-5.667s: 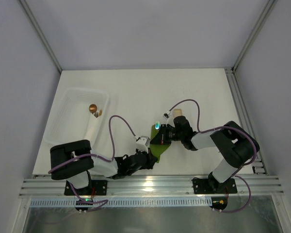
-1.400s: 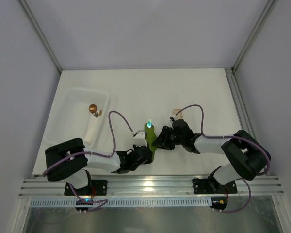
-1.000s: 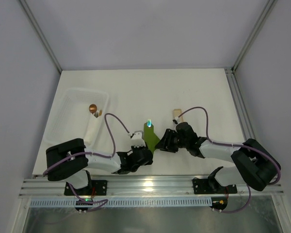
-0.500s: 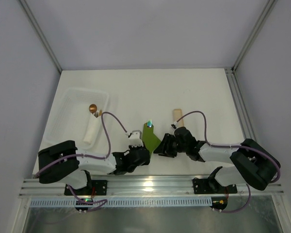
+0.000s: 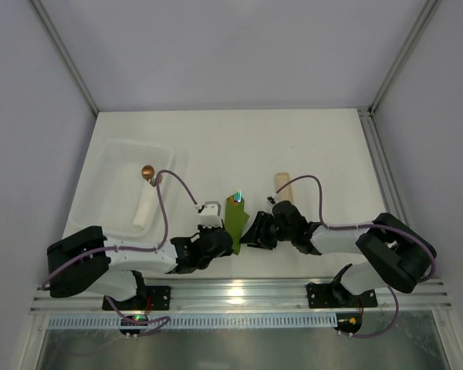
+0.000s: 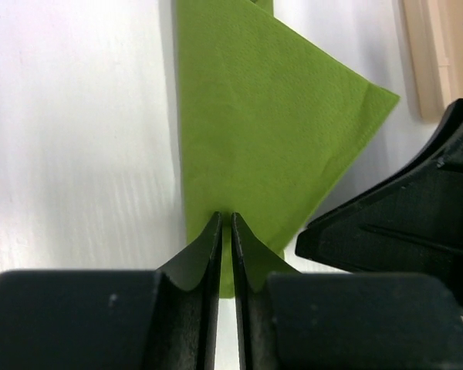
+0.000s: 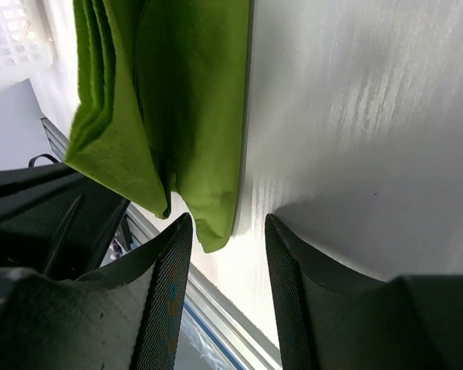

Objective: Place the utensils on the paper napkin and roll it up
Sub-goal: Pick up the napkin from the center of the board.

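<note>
- My left fingers (image 6: pixel 201 250) are clenched on the near edge of the paper napkin (image 6: pixel 262 131). Only a hairline slit shows between them, and the green sheet runs into it.
- My right fingers (image 7: pixel 166 270) stand apart and grasp nothing. The napkin's folded near corner droops into the gap between them but is not pinched.
- The napkin has changed shape. Half a second ago it had a broad flap sticking out to the right. From above it is now a narrow strip running away from me, between the two wrists and close to the front edge of the desk (image 5: pixel 309 146).
- The right wrist view shows several layers stacked along one side. I judge the roll to be well along but loose, and likely to spring open if I let go on the left.
- The tip of the shiny utensil (image 5: pixel 238 197) pokes out of the strip's far end, as it did a second ago, so that one has stayed wrapped inside.
- My right arm has drawn back towards me and uncovered a tan wooden piece (image 5: pixel 282 184). It lies bare on the desk just beyond the right wrist, apart from the napkin.
- If that piece is one of the utensils, it has been left out of the roll, and the task is not finished however tidy the strip looks.
- The clear tray (image 5: pixel 100 181) on the left has not moved.
</note>
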Available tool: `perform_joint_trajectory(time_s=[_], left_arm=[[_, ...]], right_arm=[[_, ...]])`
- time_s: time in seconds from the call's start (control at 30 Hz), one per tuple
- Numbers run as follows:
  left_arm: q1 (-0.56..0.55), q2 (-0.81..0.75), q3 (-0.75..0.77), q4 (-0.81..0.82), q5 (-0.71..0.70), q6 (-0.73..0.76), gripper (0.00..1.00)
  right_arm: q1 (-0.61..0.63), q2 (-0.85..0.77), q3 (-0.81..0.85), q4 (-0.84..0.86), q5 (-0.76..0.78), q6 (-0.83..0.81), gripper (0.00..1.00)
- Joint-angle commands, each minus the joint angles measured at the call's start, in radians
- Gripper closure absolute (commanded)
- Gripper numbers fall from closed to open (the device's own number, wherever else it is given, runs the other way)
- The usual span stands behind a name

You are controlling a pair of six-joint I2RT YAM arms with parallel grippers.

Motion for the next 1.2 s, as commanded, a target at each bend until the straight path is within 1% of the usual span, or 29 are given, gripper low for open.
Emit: perform_joint_trajectory(time_s=[0.0, 0.07, 0.2, 0.4, 0.53, 0.7, 0.9, 1.0, 1.17], left_arm=[[0.032, 0.011, 0.008, 0.038, 0.022, 0.055, 0.91], [0.03, 0.025, 0.004, 0.07, 0.035, 0.068, 0.91], [0.03, 0.028, 0.003, 0.081, 0.047, 0.069, 0.93], [0.032, -0.007, 0.003, 0.067, 0.022, 0.091, 0.92], [0.032, 0.002, 0.009, 0.075, 0.03, 0.108, 0.91], [0.035, 0.028, 0.011, 0.093, 0.051, 0.112, 0.91], [0.036, 0.066, -0.009, 0.149, 0.1, 0.105, 0.93], [0.036, 0.079, -0.014, 0.167, 0.111, 0.094, 0.94], [0.036, 0.079, -0.02, 0.175, 0.125, 0.085, 0.94]], right_arm=[[0.007, 0.026, 0.041, 0.037, 0.018, -0.006, 0.53], [0.012, 0.035, 0.052, 0.042, 0.013, -0.012, 0.53], [0.024, 0.032, 0.054, 0.031, 0.03, -0.024, 0.52], [0.026, 0.038, 0.038, 0.059, 0.039, -0.037, 0.5], [0.026, 0.075, 0.043, 0.111, 0.018, -0.041, 0.5], [0.026, 0.1, 0.034, 0.12, 0.022, -0.004, 0.48], [0.026, 0.074, 0.006, 0.116, 0.067, 0.04, 0.47], [0.026, 0.063, -0.009, 0.142, 0.077, 0.057, 0.44], [0.026, 0.058, -0.065, 0.246, 0.082, 0.115, 0.42]])
